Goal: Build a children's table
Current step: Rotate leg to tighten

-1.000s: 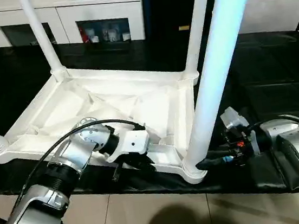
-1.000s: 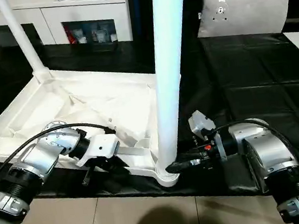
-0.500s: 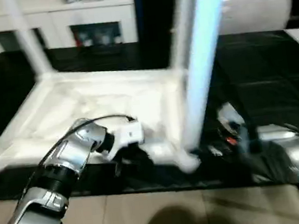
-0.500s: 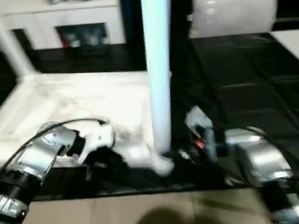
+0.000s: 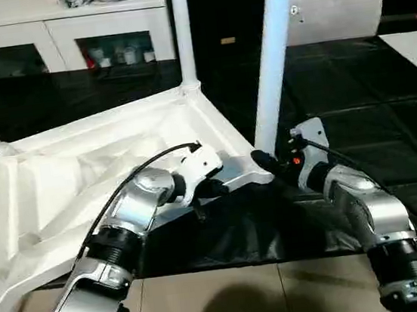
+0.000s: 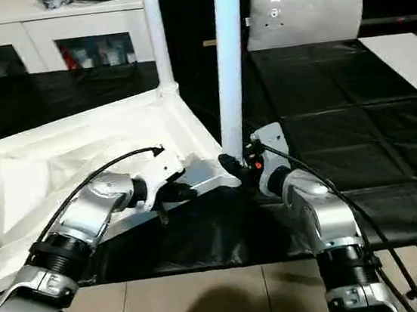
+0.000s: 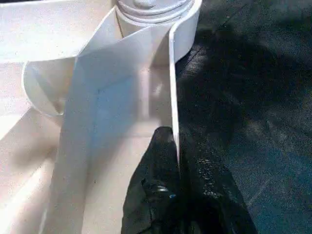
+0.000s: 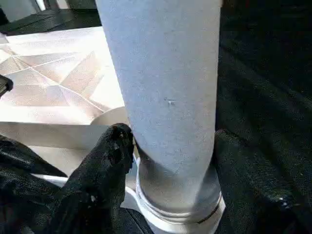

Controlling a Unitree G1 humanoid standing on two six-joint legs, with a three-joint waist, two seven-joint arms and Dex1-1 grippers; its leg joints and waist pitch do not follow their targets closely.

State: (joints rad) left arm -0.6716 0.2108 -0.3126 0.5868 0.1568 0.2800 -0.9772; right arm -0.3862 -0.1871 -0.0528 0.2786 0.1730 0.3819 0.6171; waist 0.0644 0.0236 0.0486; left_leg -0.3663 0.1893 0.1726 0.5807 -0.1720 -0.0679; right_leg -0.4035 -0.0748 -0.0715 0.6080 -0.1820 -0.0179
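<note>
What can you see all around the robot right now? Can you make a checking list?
Surface: black mat over the work area; tan floor tiles in front.
Job's things: the children's table lies upside down, ribs showing, legs pointing up.
Near leg: stands in its corner socket.
Clutter: nothing seen on the mat.
Grippers: left gripper pinches the table's thin rim; right gripper clasps the near leg's base.
Cables: a black cable runs along the left arm.
Surroundings: white cabinet and grey cushion behind.
</note>
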